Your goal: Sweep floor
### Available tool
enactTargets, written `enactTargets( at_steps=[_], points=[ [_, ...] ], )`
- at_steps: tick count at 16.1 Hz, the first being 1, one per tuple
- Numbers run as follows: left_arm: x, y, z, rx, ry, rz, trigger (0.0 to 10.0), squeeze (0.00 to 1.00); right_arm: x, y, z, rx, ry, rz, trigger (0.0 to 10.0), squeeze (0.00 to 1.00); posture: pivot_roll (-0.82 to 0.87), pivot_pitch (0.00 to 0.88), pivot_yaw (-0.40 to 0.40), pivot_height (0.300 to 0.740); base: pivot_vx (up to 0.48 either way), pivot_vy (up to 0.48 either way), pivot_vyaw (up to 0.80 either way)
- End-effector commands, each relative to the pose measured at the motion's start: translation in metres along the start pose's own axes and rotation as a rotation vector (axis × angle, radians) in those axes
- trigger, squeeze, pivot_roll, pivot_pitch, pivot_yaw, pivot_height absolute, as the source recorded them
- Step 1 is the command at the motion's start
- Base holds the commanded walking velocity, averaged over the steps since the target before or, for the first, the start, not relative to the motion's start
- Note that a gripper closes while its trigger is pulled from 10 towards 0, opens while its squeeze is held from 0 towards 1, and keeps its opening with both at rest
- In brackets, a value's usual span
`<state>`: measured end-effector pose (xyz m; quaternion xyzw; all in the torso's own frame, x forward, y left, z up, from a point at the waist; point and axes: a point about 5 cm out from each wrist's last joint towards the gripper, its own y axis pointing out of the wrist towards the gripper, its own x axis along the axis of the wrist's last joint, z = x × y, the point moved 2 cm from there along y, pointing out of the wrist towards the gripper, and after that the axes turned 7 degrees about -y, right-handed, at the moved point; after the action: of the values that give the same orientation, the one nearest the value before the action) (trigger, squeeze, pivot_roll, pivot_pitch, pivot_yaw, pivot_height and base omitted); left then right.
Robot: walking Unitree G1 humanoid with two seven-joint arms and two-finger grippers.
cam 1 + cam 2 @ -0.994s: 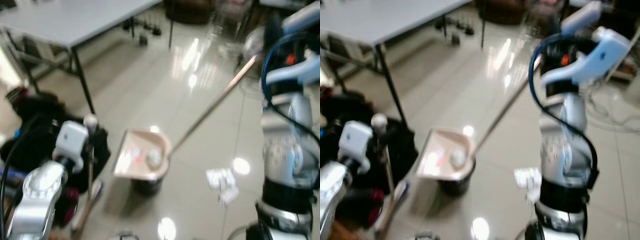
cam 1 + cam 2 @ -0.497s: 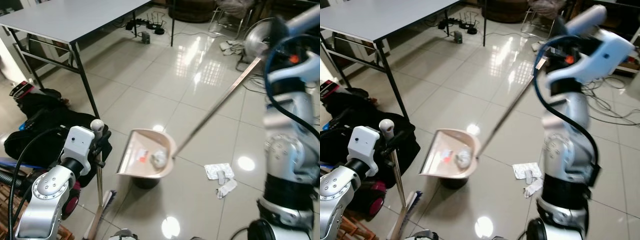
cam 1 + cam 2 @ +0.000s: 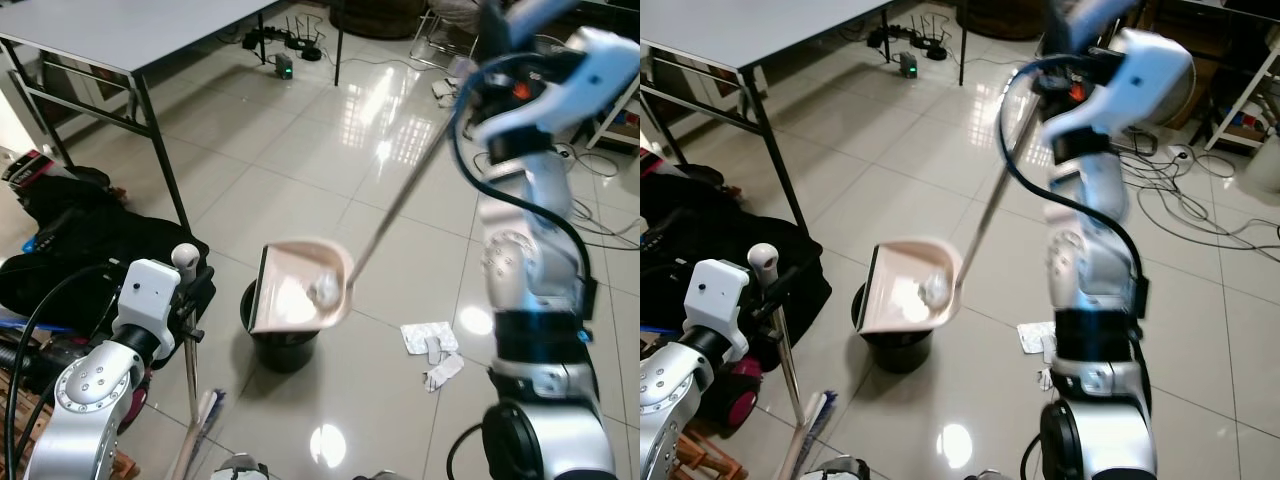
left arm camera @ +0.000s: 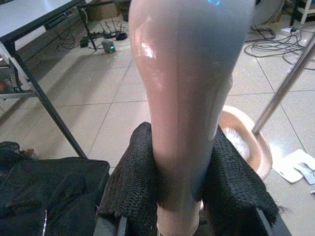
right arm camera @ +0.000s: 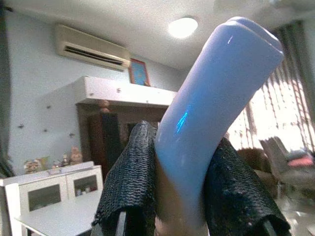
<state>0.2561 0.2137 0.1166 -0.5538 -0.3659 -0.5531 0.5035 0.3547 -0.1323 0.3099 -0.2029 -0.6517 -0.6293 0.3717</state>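
Observation:
A beige dustpan (image 3: 296, 288) hangs above a black bin (image 3: 282, 344) with a crumpled white wad (image 3: 323, 290) lying at its back, beside the pole joint. Its long metal pole (image 3: 410, 190) rises to my right gripper (image 5: 184, 140), which is shut on the pale blue grip (image 5: 206, 93) high on the right. My left gripper (image 4: 182, 132) is shut on the beige broom handle (image 4: 189, 88). The broom's round knob (image 3: 184, 256) shows at lower left, the stick (image 3: 190, 375) drops to the bristles (image 3: 200, 430) on the floor.
Crumpled white paper (image 3: 430, 338) and a smaller scrap (image 3: 441, 371) lie on the glossy tiles right of the bin. Black bags (image 3: 85, 235) are heaped on the left. A grey table (image 3: 120, 30) stands at the back left. Cables (image 3: 600, 225) trail on the right.
The view has sharpened and shifted. My right arm now appears nearer the middle and the pole stands steeper. The dustpan stays over the bin; the left gripper keeps hold of the broom.

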Motion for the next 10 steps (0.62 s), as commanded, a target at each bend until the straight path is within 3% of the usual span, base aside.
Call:
enactTargets(
  at_steps=[1,7,10],
  points=[
    [0.01,-0.002,0.001,0.013,0.019,-0.041,10.0,0.0,0.013,0.007,0.006,0.034,-0.015,-0.082,10.0,0.0,0.13,0.086,-0.067,0.74,0.0,0.0,0.0],
    [0.004,-0.016,0.006,0.048,0.033,-0.023,10.0,0.0,0.004,0.009,0.055,0.305,-0.12,-0.178,10.0,0.0,0.16,0.113,-0.084,0.74,0.0,0.0,0.0],
    [0.005,-0.017,0.006,0.051,0.034,-0.024,10.0,0.0,0.003,0.008,0.07,0.363,-0.133,-0.216,10.0,0.0,0.16,0.114,-0.087,0.74,0.0,0.0,0.0]
  ],
)
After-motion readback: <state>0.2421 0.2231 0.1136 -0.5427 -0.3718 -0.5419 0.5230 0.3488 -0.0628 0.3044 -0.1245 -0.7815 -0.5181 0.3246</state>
